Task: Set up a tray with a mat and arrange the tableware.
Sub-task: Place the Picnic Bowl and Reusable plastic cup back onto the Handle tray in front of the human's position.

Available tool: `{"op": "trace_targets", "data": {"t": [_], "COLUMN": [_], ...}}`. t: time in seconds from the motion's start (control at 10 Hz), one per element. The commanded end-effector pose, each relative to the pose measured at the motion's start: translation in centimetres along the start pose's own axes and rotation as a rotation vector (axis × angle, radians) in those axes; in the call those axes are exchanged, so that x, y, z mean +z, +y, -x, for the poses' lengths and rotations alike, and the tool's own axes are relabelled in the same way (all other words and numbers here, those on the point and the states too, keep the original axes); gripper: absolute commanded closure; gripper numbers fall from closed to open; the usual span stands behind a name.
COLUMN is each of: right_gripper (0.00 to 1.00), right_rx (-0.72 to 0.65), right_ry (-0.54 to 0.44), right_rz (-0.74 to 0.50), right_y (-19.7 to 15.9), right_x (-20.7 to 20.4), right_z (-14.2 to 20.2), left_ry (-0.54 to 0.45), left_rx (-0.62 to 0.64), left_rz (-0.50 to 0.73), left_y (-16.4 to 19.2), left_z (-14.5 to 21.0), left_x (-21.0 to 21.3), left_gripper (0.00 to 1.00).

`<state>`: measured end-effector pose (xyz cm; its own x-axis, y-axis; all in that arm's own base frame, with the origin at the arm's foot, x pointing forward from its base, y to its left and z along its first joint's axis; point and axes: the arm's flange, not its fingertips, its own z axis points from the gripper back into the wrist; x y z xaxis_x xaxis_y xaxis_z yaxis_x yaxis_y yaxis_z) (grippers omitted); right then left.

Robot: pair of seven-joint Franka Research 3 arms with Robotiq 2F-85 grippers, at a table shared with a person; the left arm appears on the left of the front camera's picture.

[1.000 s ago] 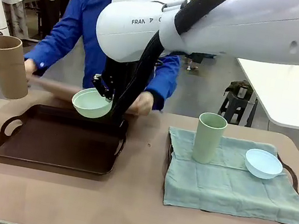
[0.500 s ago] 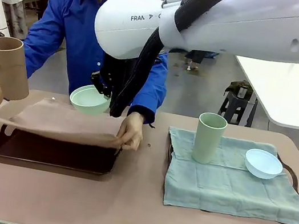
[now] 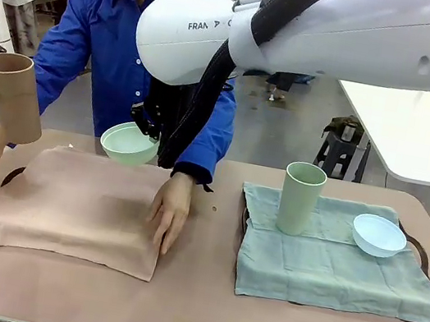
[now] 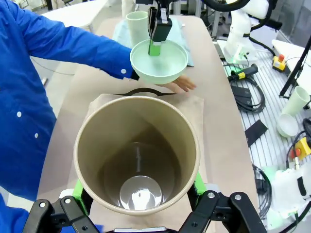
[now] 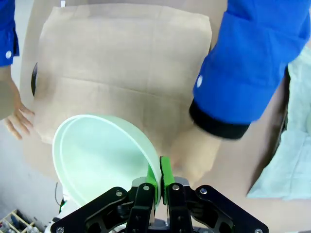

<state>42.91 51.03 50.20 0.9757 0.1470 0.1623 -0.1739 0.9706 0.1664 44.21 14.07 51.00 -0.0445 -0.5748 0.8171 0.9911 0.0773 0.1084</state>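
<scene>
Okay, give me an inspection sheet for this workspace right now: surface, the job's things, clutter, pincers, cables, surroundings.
Surface: brown table; tan mat spread over the left tray, the person's hands at its left and right edges.
Job's things: tan cup and mint bowl held above the table; sage green cup upright and pale blue bowl on the blue-green cloth over the right tray.
Clutter: nothing seen.
Pincers: left pincer grips the tan cup's sides; right pincer pinches the mint bowl's rim.
Cables: black hose along the right arm.
Surroundings: white table behind, on the right.
</scene>
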Motion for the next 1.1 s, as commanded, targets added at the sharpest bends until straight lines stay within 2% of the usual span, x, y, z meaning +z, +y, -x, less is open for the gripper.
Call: {"op": "trace_targets", "data": {"t": [0.0,1.0], "right_gripper": [1.00,1.00], "right_rx": [0.005,0.005], "right_ry": [-0.010,-0.010], "right_rz": [0.016,0.016], "right_y": [-0.16,-0.16], "right_x": [0.00,0.00], "right_z": [0.26,0.26], "left_ry": [0.015,0.015], "left_rx": [-0.012,-0.012], "left_rz": [-0.003,-0.003], "left_y": [0.01,0.01], "left_z": [-0.08,-0.08], "left_x": [-0.10,-0.10], "left_gripper": [0.24,0.24]}}
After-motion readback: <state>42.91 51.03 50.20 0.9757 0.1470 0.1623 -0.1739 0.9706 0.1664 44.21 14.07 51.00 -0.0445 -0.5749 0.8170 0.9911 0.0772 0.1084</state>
